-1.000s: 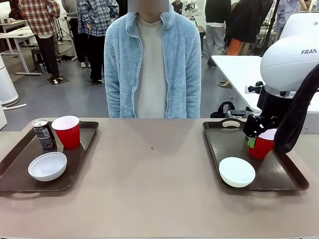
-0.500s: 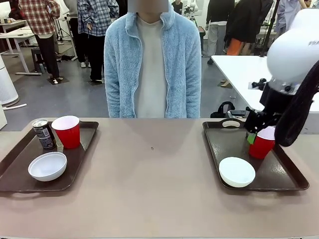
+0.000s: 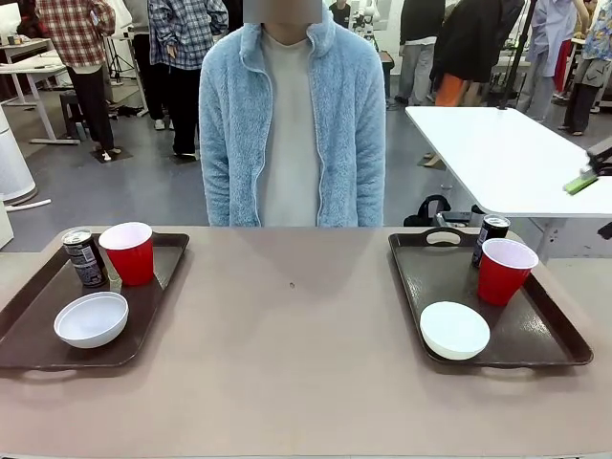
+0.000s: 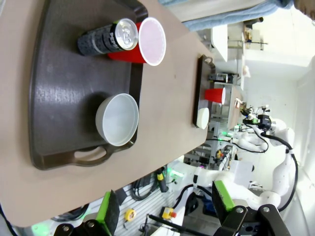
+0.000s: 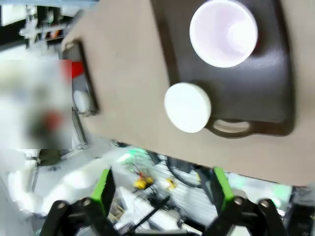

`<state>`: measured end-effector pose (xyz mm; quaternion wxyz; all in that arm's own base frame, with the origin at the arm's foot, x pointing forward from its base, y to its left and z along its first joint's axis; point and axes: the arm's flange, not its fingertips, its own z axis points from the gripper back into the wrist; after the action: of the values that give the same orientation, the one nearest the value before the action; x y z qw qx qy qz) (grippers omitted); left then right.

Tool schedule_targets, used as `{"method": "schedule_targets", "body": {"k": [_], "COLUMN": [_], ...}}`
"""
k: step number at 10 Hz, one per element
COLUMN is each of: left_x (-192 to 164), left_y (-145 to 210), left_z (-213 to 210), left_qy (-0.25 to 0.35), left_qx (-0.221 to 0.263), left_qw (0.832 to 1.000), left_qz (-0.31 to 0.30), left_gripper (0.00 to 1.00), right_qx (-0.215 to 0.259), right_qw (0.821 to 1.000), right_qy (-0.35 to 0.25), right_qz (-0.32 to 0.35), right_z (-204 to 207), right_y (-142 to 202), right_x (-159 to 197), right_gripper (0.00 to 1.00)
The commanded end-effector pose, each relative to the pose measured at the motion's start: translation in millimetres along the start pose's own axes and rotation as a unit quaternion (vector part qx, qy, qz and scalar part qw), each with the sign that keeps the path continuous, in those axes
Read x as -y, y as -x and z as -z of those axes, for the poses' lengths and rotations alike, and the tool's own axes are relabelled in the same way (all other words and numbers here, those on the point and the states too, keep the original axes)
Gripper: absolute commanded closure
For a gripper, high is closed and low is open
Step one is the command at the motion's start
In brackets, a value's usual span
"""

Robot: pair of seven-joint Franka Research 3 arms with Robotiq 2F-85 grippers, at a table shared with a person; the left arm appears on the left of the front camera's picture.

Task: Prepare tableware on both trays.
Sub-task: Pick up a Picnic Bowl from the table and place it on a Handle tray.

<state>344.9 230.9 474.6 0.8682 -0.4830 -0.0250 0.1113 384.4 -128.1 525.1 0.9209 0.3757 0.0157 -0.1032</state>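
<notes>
Right tray (image 3: pixel 550 339): red cup (image 3: pixel 504 271) now stands free beside the can (image 3: pixel 491 236), white bowl (image 3: pixel 454 329) near. Right gripper (image 5: pixel 160 189) has lifted clear, jaws spread, empty. Left tray (image 3: pixel 29 325) holds the same set; left gripper (image 4: pixel 165 206) spread. Both settings look complete.

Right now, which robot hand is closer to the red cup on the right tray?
The right one. The right gripper hangs open above that tray, looking down on the red cup. The left gripper hangs open over the other tray, across the table.
</notes>
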Motion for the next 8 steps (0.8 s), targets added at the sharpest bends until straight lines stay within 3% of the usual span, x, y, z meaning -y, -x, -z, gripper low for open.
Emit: {"method": "schedule_targets", "body": {"k": [1,3,8], "left_x": [0.3,0.3,0.3], "left_y": [1.8,1.8,1.8], "left_z": [-1.7,-1.7,-1.7], "left_qy": [-0.005,-0.005,-0.005], "left_qx": [-0.001,-0.001,-0.001], "left_qw": [1.0,1.0,1.0], "left_qz": [0.001,0.001,0.001], "left_gripper": [0.0,0.0,0.0], "right_qx": [-0.021,-0.038,-0.038], "right_qw": [0.993,0.984,0.979], "right_qy": [-0.112,-0.173,-0.194], "right_qz": [0.014,-0.017,-0.051], "right_z": [-10.7,-9.6,13.2], "right_y": [-17.7,-12.1,-8.8], "right_x": [27.5,66.8,124.0], "right_gripper": [0.0,0.0,0.0]}}
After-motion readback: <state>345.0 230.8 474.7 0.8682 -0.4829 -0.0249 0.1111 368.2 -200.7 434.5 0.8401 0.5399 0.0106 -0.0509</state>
